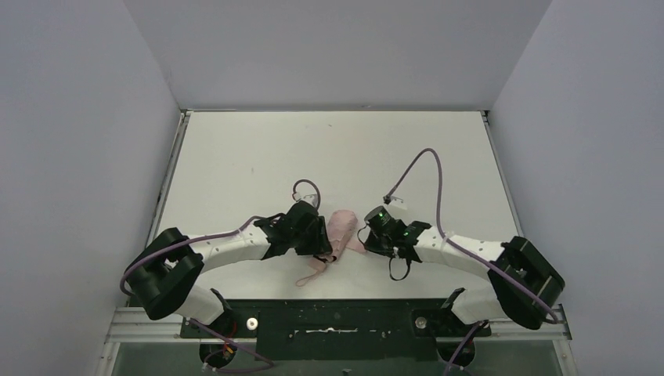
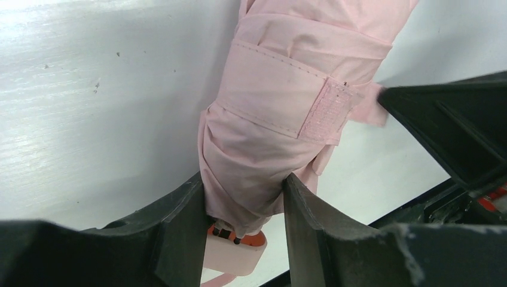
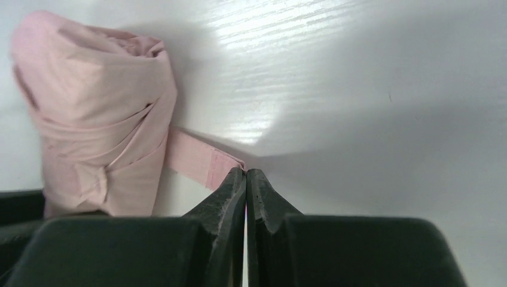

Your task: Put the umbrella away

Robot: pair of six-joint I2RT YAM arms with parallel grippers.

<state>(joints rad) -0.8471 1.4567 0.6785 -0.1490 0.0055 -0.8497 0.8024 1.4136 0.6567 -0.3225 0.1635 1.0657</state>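
The umbrella (image 1: 342, 227) lies folded on the white table between my two grippers, a bundle of pale pink fabric. My left gripper (image 2: 244, 179) is shut on the bundle's lower end, its fingers pressing both sides of the fabric just above the small pink handle (image 2: 236, 254). The closure strap (image 2: 281, 98) wraps the bundle, with its velcro patch (image 2: 326, 110) showing. In the right wrist view the loose strap end (image 3: 194, 158) runs from the umbrella (image 3: 95, 119) to my right gripper (image 3: 246, 170), whose tips are pinched shut on the strap's tip.
A thin pink wrist loop (image 1: 313, 274) trails from the handle toward the near table edge. The black mounting rail (image 1: 337, 321) runs along the front. Grey walls stand on the left, right and back. A purple cable (image 1: 427, 168) arches above the right arm.
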